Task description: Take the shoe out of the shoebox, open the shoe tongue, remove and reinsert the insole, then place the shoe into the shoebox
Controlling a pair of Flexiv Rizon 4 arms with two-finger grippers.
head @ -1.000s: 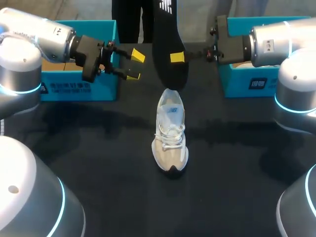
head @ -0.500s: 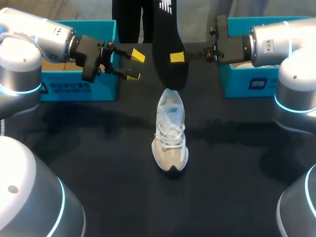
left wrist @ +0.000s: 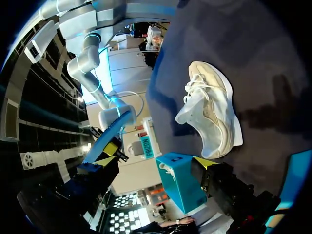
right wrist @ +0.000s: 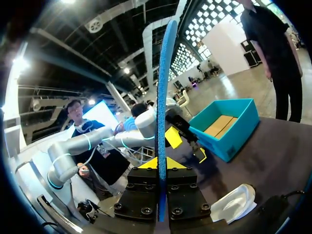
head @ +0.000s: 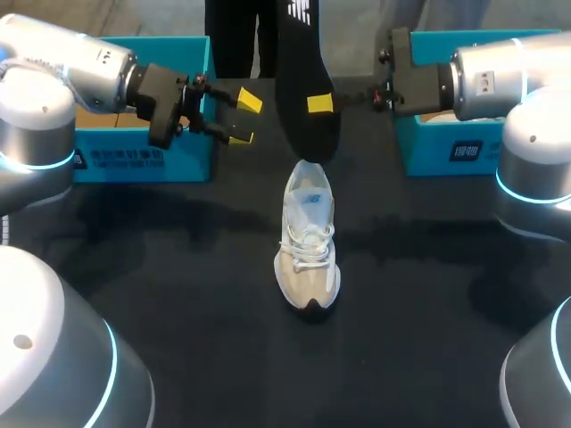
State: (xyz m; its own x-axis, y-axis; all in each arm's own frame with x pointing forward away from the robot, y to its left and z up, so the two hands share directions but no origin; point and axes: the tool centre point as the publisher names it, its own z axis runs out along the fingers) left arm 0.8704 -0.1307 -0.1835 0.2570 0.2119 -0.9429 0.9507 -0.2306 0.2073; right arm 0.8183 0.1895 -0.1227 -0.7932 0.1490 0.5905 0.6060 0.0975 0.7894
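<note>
A white laced shoe [head: 308, 250] stands on the black table's middle, toe toward me. Above its heel a dark insole [head: 305, 76] hangs on end, with my right gripper [head: 321, 103] shut on its side. In the right wrist view the insole [right wrist: 163, 107] shows edge-on as a blue strip rising from between the shut fingers of that gripper [right wrist: 161, 163], and the shoe [right wrist: 235, 202] lies below and beside it. My left gripper [head: 243, 119] is open and holds nothing, left of the insole and apart from it. In the left wrist view, the shoe [left wrist: 212, 115] lies beyond that gripper [left wrist: 156, 159].
One blue shoebox [head: 143, 159] stands at the back left under my left arm, also visible as the shoebox [right wrist: 225, 127] in the right wrist view. A second blue box [head: 442, 152] stands at the back right, seen as the box [left wrist: 179, 184] in the left wrist view.
</note>
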